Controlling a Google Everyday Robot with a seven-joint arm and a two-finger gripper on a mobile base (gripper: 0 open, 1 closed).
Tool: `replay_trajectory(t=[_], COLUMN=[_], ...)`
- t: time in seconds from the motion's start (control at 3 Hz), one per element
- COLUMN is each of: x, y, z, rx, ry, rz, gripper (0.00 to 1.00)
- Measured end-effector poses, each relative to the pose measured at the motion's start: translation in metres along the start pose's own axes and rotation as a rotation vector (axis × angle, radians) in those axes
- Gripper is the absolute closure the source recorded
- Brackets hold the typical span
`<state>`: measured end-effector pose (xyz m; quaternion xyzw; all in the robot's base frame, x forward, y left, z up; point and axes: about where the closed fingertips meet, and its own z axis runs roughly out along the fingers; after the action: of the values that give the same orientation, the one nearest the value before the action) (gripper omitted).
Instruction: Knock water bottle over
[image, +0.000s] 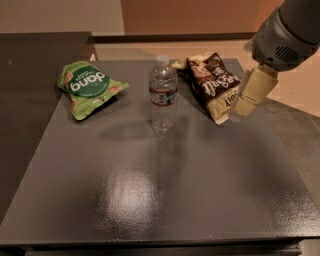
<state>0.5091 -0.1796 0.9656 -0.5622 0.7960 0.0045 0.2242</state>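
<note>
Camera view: the water bottle (163, 95) stands upright on the dark table (150, 200), between a green snack bag (87, 87) and a brown chip bag (212, 82). The gripper (244, 107) hangs to the bottle's right, over the brown bag's near end and apart from the bottle. Whether it is spread or closed cannot be told.

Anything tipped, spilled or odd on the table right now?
Nothing stands out. The water bottle stands upright, capped, between the green bag and the brown bag; no spill on the table. The pincer hangs at the brown bag's right edge.
</note>
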Motion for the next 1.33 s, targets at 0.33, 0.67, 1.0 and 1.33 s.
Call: replay_trajectory(t=[0.33, 0.67, 1.0, 1.33], x=[-0.019, -0.047, -0.076, -0.101], y=[-0.007, 0.0, 0.008, 0.019], z=[0.018, 0.032, 0.044, 0.057], rx=[-0.018, -0.04, -0.062, -0.091], ry=[-0.079, -0.161, -0.237, -0.308], rz=[0.058, 0.078, 0.065, 0.035], gripper=[0.0, 0.0, 0.0, 0.0])
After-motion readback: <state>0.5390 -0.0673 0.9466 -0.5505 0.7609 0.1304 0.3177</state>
